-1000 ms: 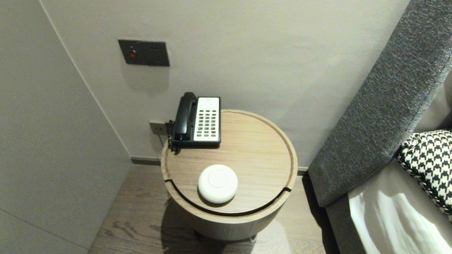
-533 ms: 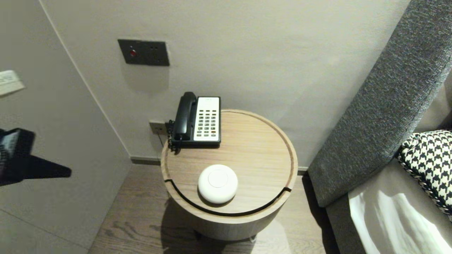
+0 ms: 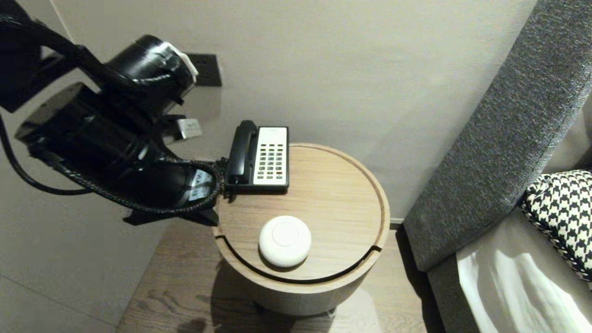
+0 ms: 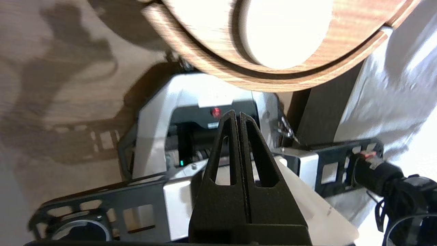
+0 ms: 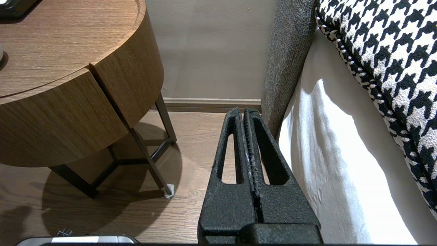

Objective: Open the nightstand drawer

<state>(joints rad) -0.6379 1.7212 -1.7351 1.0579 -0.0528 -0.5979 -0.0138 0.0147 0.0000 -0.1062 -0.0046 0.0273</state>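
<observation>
The robot's left arm (image 3: 106, 138), a bulky black thing wrapped in braided cable, hangs in the air at the left side of the round pale-wood bench (image 3: 296, 286), its lower end close to the bench's rim. From its wrist camera the left gripper (image 4: 237, 116) has its 2 black fingers pressed flat together with nothing between them. It points down past the bench's edge toward the robot's own white and black base, touching nothing.

The thing nearest to it is the smooth white domed disc (image 3: 284, 240), which sits on the front half of the bench top, just inside the dark groove that curves along the rim. In the wrist picture the disc (image 4: 285, 30) shows beyond the fingertips, well apart from them.

Behind the disc, at the back left of the bench and against the wall, lies a black corded telephone with a white keypad panel (image 3: 256, 157), its handset in the cradle. A dark wall plate (image 3: 208, 69) peeks out from behind the arm.

The right gripper (image 5: 243, 111) is parked low, above the wooden floor (image 5: 191, 171), between the bench's dark legs and the side of the bed. Its 2 fingers are also closed against each other and carry nothing. To the right stand the grey fabric headboard (image 3: 499, 138), the white sheet (image 3: 508, 286) and a black-and-white houndstooth pillow (image 3: 562, 212).
</observation>
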